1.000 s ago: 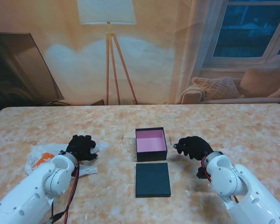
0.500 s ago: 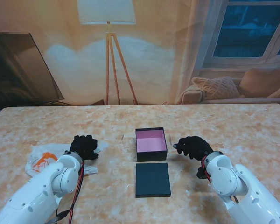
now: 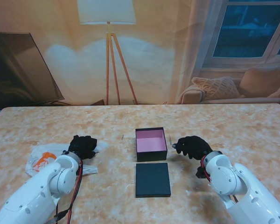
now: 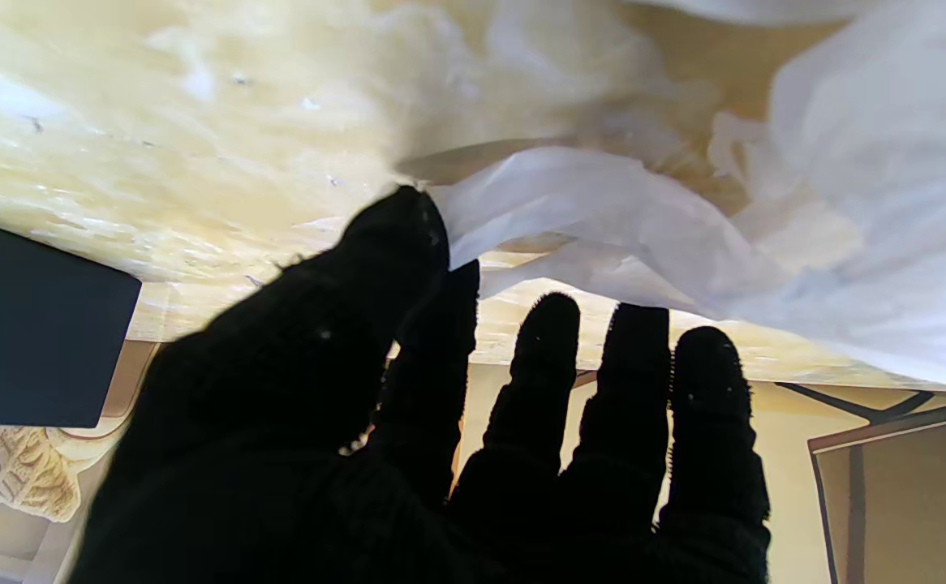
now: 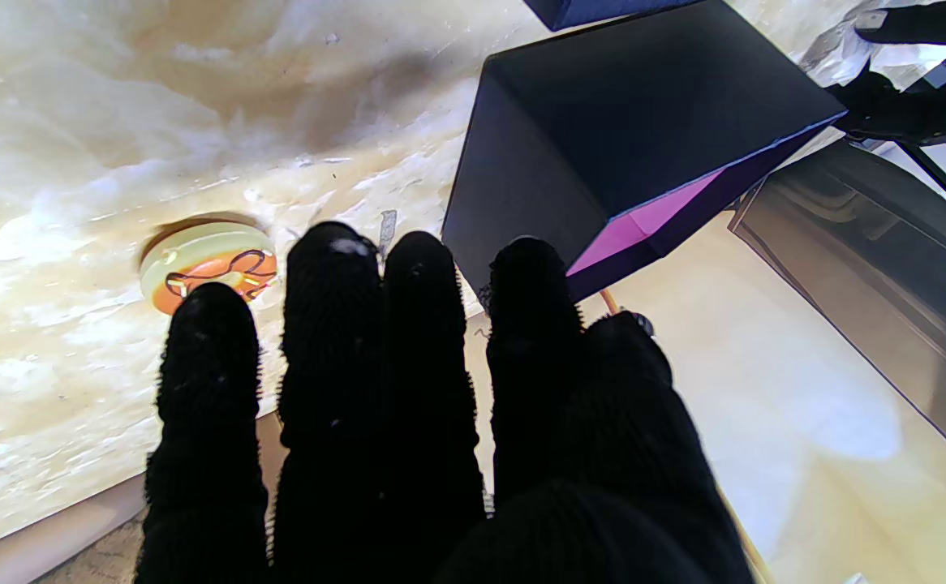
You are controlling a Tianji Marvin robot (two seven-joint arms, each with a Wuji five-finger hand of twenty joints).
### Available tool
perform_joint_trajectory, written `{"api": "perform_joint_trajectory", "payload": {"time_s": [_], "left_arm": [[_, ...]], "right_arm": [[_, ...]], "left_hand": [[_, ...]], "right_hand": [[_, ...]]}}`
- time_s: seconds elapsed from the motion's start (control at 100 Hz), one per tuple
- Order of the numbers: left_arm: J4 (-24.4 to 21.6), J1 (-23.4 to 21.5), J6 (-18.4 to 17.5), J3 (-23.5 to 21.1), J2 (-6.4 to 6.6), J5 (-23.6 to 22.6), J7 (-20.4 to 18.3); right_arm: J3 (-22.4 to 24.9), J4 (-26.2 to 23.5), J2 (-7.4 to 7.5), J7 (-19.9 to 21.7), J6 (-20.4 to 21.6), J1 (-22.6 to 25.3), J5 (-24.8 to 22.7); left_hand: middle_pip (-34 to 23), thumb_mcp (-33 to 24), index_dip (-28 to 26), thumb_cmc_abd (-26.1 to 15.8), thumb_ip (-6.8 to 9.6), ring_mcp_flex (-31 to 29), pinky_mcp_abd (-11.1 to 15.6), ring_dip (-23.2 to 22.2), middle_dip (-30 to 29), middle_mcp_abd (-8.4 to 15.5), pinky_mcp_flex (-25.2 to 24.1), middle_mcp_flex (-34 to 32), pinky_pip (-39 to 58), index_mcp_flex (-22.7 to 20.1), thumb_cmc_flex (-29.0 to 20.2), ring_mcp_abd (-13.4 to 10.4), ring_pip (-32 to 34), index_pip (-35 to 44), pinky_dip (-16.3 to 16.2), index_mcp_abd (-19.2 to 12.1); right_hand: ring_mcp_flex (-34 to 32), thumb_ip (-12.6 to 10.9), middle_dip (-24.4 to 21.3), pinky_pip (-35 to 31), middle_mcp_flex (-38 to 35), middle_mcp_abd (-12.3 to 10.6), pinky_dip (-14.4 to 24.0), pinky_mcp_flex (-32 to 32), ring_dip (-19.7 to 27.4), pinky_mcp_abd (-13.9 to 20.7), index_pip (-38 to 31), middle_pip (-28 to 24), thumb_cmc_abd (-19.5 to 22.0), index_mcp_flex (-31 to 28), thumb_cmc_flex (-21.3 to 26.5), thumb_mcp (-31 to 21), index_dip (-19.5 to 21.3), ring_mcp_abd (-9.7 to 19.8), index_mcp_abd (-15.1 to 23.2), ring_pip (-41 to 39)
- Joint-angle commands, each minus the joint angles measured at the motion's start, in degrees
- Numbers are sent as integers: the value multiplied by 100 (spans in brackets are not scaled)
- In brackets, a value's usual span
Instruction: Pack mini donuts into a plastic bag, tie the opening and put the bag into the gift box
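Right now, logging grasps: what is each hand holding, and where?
Left hand holds nothing, half open at the plastic bag's loose edge; right hand holds nothing visible.

Both white arms reach forward, palms down. The left hand (image 3: 82,147) holds its thumb apart from the forefinger (other fingers extended); the right hand (image 3: 193,146) hovers, fingers straight and close together.

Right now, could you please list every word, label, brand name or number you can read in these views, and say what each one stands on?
None can be read.
Black gift box with pink lining: no print shows.
Flat black lid: plain.
Crumpled clear plastic bag: orange patches, no letters legible.
Orange-iced mini donut: a dark icing squiggle only, not writing.
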State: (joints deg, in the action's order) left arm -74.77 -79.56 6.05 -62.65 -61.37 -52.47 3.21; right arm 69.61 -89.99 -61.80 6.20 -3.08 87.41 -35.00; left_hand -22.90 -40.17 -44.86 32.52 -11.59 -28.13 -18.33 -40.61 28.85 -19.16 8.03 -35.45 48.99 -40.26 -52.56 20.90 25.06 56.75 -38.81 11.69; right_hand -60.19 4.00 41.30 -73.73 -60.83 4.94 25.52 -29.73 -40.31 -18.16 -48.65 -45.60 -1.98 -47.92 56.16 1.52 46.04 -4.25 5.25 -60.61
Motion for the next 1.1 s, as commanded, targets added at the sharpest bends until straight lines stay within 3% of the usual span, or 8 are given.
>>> {"api": "perform_joint_trajectory", "payload": {"time_s": [0.0, 0.27, 0.47, 0.7, 0.74, 0.78, 0.96, 1.09], "left_arm": [[-109, -69, -43, -48, 15, 18, -102], [-228, -189, -106, -228, -6, 140, -93], [-221, -186, -103, -244, -17, 192, -70], [-256, -217, -195, -292, 0, 141, -103], [-279, -231, -226, -314, 15, 108, -155], [-286, -239, -282, -332, 29, 67, -198], [-318, -283, -343, -378, 44, -52, -165], [-341, -296, -346, -398, 44, 3, -235]], "right_arm": [[-13, -16, -27, 62, -11, 50, -12], [-16, -27, -30, 55, -36, 53, -6], [-16, -30, -31, 52, -38, 52, -1], [-20, -31, -30, 63, -45, 47, 5], [-20, -31, -30, 61, -44, 47, 4], [-21, -30, -30, 60, -41, 47, 2], [-20, -32, -30, 59, -40, 49, -2], [-16, -37, -30, 52, -36, 56, -4]], "left_hand": [[-122, 42, -256, -134, 169, -268, -109, -100, 26, 22, 61, -276, 98, 239, -171, 55, 135, 283, 100, -44], [-663, -425, -827, -236, 406, -1284, -260, -296, 135, 137, 740, -1163, 789, 627, -77, -33, 737, 670, 29, -169], [-646, -461, -58, -259, 344, -1688, -360, -643, 972, 222, 943, -1760, 1243, 344, -307, -65, 1250, -93, -195, -116], [-264, -31, 666, -605, 308, -917, -181, -893, 1512, 329, 313, -1177, 764, -152, -753, -66, 940, -821, -141, -169], [-321, -122, 714, -551, 307, -560, -132, -816, 1205, 246, 147, -618, 602, -259, -661, -62, 682, -835, -115, -144], [-384, -163, 758, -496, 283, -122, -71, -695, 384, 143, -65, -63, 442, -383, -599, -40, 438, -870, -100, -106], [-165, -254, 725, -477, 288, 308, 15, -569, 272, 69, -283, 359, 233, -455, -552, -20, 204, -894, -55, -49], [-183, -109, 209, -648, 286, 295, 62, -523, 312, 93, -295, 332, 139, -169, -621, -53, 218, -839, -71, 68]], "right_hand": [[-5, 82, -33, -14, 86, 52, 54, 45, 93, -73, -57, 3, -87, 3, 280, 8, -22, 16, 143, -35], [-6, 80, -33, -13, 86, 45, 52, 40, 94, -77, -53, 0, -82, 1, 278, 8, -19, 17, 143, -36], [-10, 79, -35, -13, 84, 61, 51, 36, 94, -73, -53, -2, -85, -3, 282, 6, -19, 13, 139, -36], [-17, 78, -36, -12, 74, 57, 50, 36, 94, -82, -36, -6, -88, -12, 283, 6, -40, 17, 114, -40], [-16, 77, -37, -14, 76, 58, 50, 32, 94, -77, -37, -4, -82, -16, 283, 3, -41, 16, 111, -39], [-16, 78, -37, -10, 74, 63, 49, 41, 95, -79, -37, -6, -83, -20, 279, 6, -42, 16, 114, -39], [-15, 79, -40, -16, 73, 54, 50, 36, 96, -68, -38, -7, -84, -18, 282, 5, -41, 26, 119, -39], [-16, 78, -41, -18, 79, 47, 49, 32, 96, -74, -41, -5, -80, -20, 283, 3, -38, 19, 127, -41]]}}
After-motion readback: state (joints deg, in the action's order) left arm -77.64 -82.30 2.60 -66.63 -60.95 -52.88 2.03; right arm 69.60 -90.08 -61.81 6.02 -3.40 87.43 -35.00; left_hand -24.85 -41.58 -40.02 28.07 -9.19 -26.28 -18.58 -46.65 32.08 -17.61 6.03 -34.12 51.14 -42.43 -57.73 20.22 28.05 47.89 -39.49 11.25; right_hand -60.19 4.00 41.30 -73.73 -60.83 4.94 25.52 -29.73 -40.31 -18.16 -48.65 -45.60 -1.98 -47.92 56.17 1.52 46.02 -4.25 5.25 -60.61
